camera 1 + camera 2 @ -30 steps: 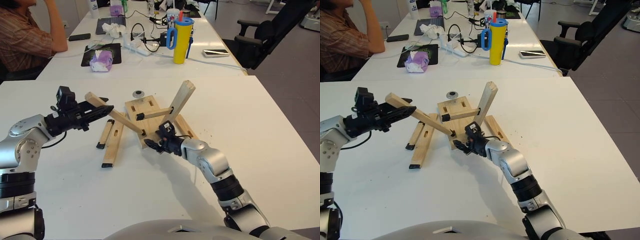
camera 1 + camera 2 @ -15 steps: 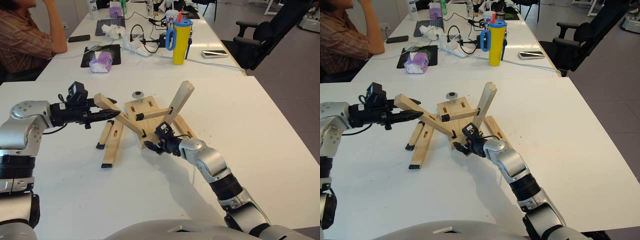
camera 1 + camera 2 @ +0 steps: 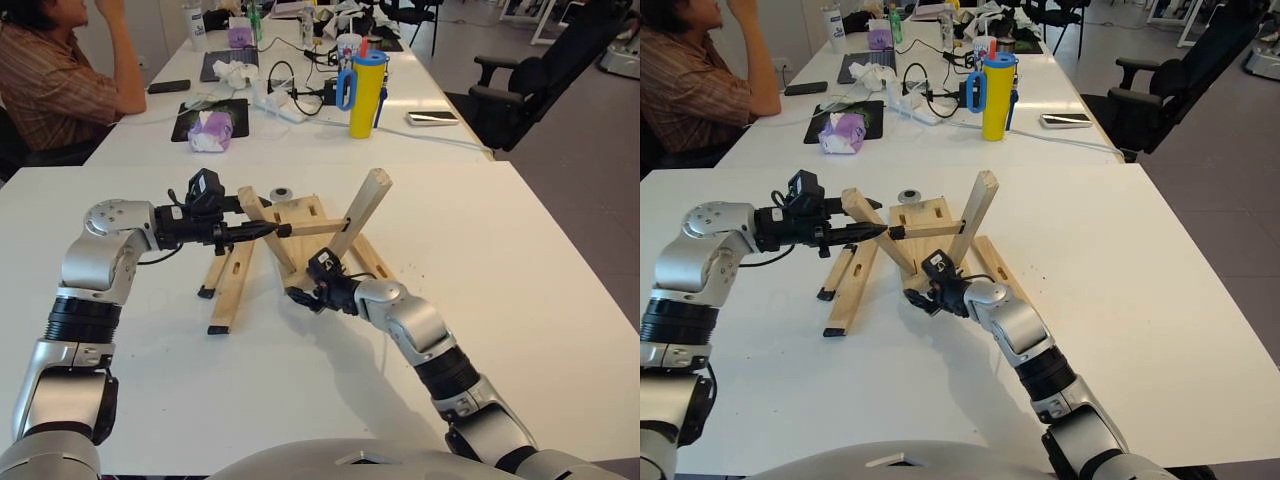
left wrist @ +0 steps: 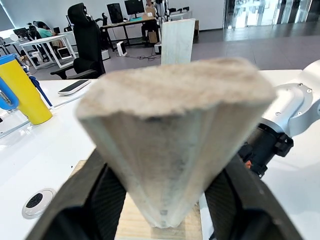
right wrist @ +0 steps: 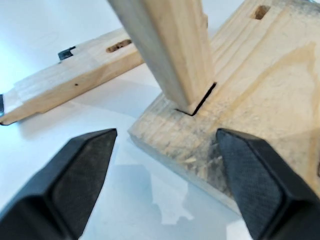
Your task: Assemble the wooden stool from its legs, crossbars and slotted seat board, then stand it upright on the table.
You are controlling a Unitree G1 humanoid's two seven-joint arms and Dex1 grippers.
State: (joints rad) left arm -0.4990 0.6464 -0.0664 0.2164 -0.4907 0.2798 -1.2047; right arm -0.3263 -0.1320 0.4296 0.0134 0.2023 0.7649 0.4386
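A white table (image 3: 560,300) is seen, and the board (image 3: 305,212) is laid flat on it near the middle of the frame. A leg (image 3: 282,252) is held by the left gripper (image 3: 270,229) just left of the middle. The leg is tilted, with its top end leaning to the upper left and its bottom end set into a slot at the near corner of the board. In the left wrist view the top end of the leg (image 4: 172,145) is seen between the two fingers (image 4: 82,200), and it is clenched from both sides. The right gripper (image 3: 303,295) is placed low on the table, just below the middle of the frame, close to the foot of the leg. Its fingers (image 5: 75,175) are spread wide and nothing is grasped by them. In the right wrist view the corner of the board (image 5: 260,95) and the foot of the leg are seen just beyond the two fingers; whether the board is touched cannot be told. A second leg (image 3: 362,210) is stood in the board and tilted to the upper right. A crossbar (image 3: 310,228) is stuck out from it toward the left. A loose leg and a loose crossbar are laid flat on the table, side by side, left of the board.
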